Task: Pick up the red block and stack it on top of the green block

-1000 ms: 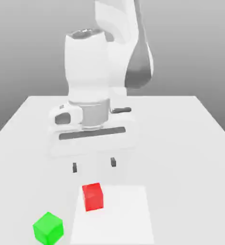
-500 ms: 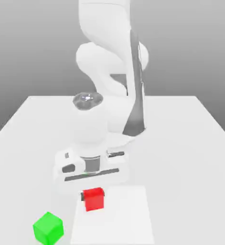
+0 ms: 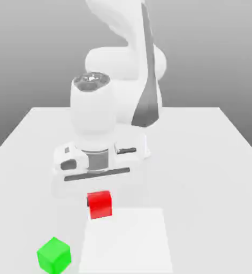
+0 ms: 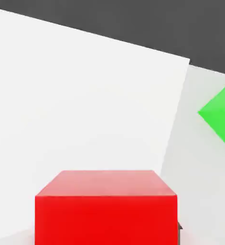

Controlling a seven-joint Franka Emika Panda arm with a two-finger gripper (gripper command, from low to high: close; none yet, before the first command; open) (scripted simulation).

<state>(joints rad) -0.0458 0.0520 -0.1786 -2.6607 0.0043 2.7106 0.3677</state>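
The red block [image 3: 100,205] hangs just under the white hand, lifted a little off the table, with my gripper [image 3: 99,197] shut on it. Its top and front faces loom close in the hand view, where the red block [image 4: 106,210] sits right in front of the camera. The green block [image 3: 54,255] rests on the table near the front edge, toward the exterior view's left of the red one and apart from it. A corner of the green block [image 4: 221,117] appears in the hand view at the picture's edge.
A brighter white square patch [image 3: 125,241] lies on the grey-white table [image 3: 213,160] beneath and in front of the red block. The arm's bulky white links [image 3: 117,69] rise behind the hand.
The hand came down over the red block, its open fingers shut on it, and it has since risen with the block, which now sits higher and slightly further left in the exterior view.
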